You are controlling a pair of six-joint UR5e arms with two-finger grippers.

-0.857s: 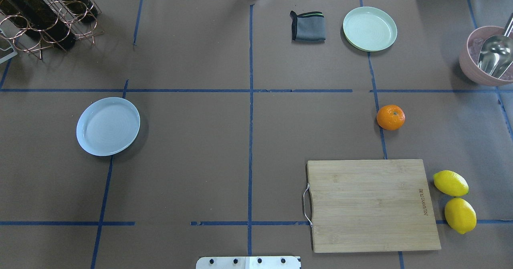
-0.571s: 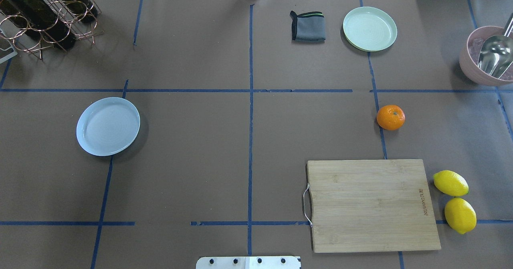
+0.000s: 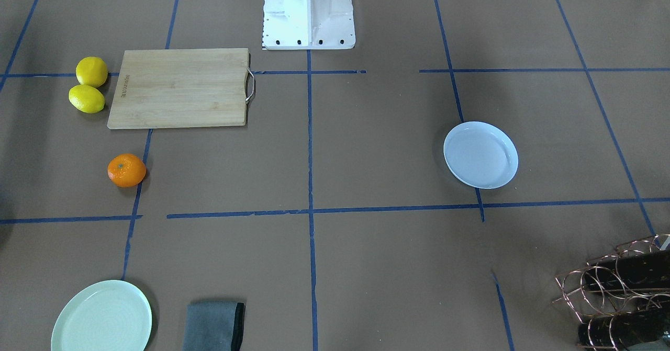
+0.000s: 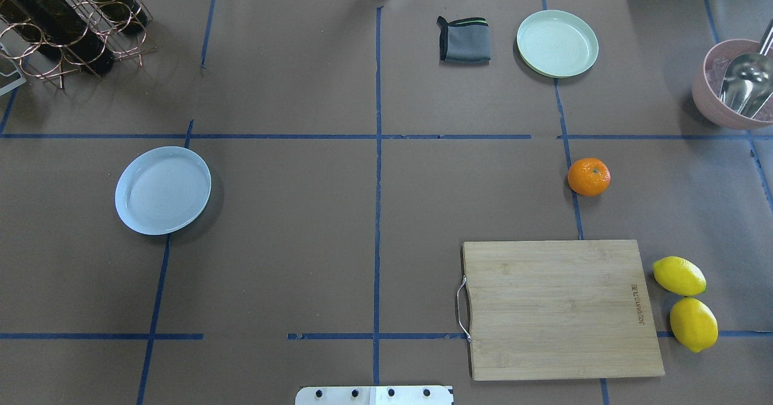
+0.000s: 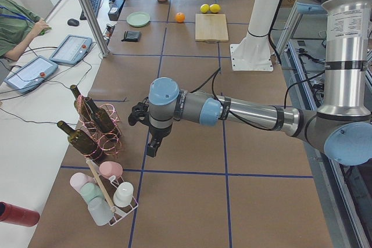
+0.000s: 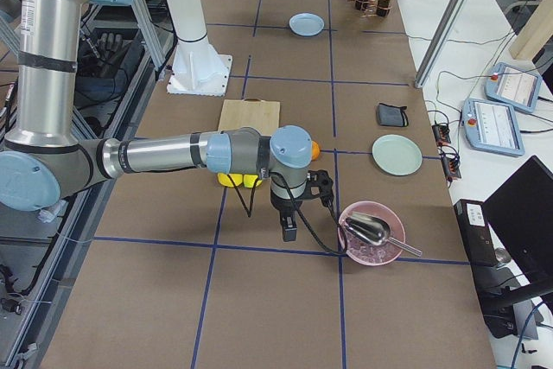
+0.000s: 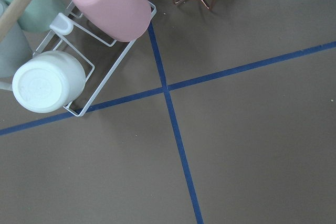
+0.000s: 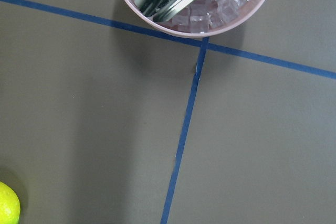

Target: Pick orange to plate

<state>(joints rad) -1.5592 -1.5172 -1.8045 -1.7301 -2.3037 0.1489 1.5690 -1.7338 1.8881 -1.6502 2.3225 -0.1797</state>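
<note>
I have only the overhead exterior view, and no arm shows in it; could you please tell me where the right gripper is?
Observer: The right gripper hangs above the table between the lemons and the pink bowl.
Operator: Thank you. And the left one?
Observer: The left gripper hangs above the table beside the wine rack, at the table's end on the robot's left.
Operator: Is anything beyond that rack, outside my picture?
Observer: Yes, a white wire rack stands there, holding a pink cup and a white cup.
</note>
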